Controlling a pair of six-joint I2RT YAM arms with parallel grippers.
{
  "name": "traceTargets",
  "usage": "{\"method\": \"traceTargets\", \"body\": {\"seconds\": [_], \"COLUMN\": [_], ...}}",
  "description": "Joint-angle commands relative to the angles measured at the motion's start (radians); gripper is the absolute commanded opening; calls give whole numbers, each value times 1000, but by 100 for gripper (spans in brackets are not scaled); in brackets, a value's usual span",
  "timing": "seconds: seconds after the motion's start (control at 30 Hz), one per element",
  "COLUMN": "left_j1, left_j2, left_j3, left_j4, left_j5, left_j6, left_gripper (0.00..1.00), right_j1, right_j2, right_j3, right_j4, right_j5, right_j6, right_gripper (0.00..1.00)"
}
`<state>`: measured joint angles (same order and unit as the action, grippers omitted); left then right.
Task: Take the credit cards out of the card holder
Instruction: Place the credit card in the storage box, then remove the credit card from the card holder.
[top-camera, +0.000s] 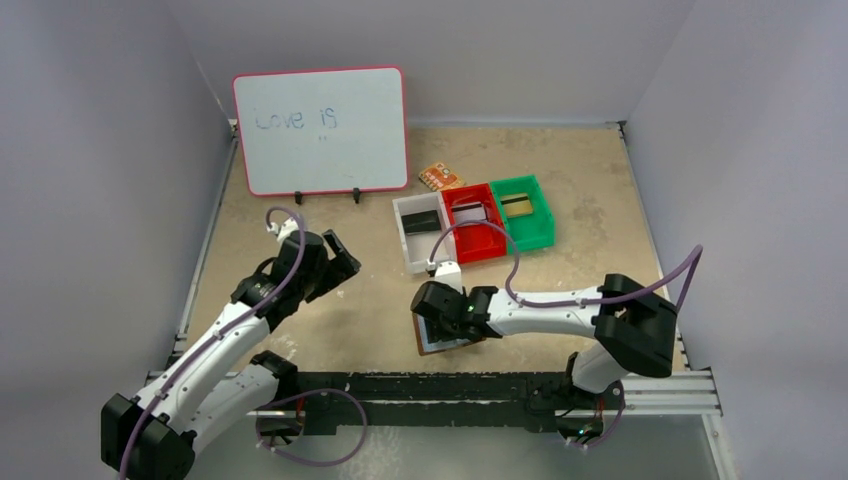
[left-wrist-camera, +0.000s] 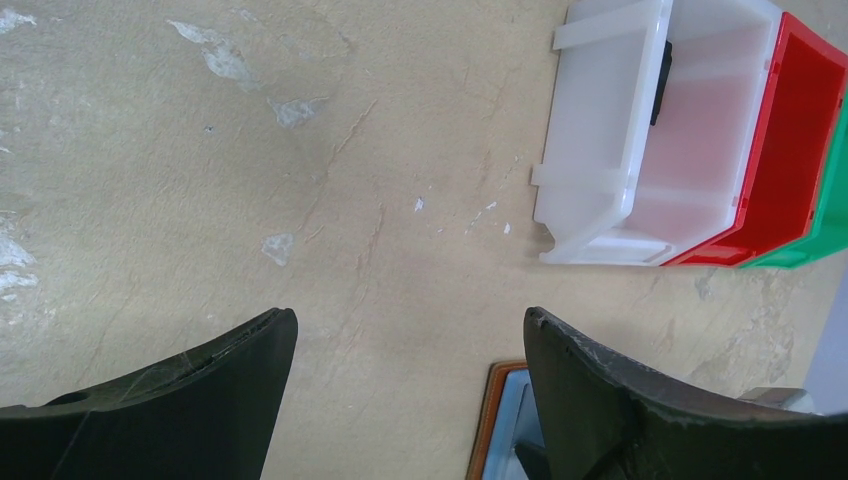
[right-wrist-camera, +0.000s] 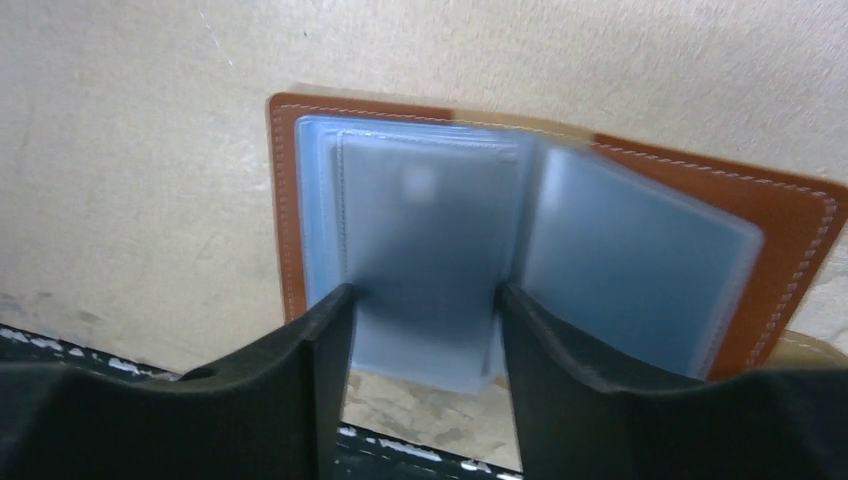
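One card holder (right-wrist-camera: 780, 210) lies open near the bench's (top-camera: 372, 322) front edge, with the right pincer (right-wrist-camera: 425, 300) spread astride its middle clear pocket. The left pincer (left-wrist-camera: 410, 320) gapes wide and empty. Three credit cards (top-camera: 425, 220) lie one apiece in the white bin (top-camera: 413, 245), red bin (top-camera: 482, 247) and green bin (top-camera: 532, 236).
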<state>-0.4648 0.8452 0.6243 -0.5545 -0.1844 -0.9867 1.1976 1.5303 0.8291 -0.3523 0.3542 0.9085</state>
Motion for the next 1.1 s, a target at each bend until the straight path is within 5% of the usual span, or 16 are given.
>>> {"method": "traceTargets", "body": {"seconds": [0.0, 0.53, 1.07], "left_j1": [6, -4, -277], "left_j2": [5, 59, 217], "left_j3": [-2, -28, -43], "left_j4": [41, 184, 437], "left_j5": [21, 197, 188], "left_j6": [-10, 17, -67], "left_gripper": [83, 80, 78], "right_j1": [5, -27, -258], "right_j2": [24, -72, -338], "right_j3": [26, -89, -471], "right_j4": [-17, 163, 653], "right_j5": [56, -39, -378], "right_j6": [37, 61, 131], "right_gripper": [50, 0, 0]}}
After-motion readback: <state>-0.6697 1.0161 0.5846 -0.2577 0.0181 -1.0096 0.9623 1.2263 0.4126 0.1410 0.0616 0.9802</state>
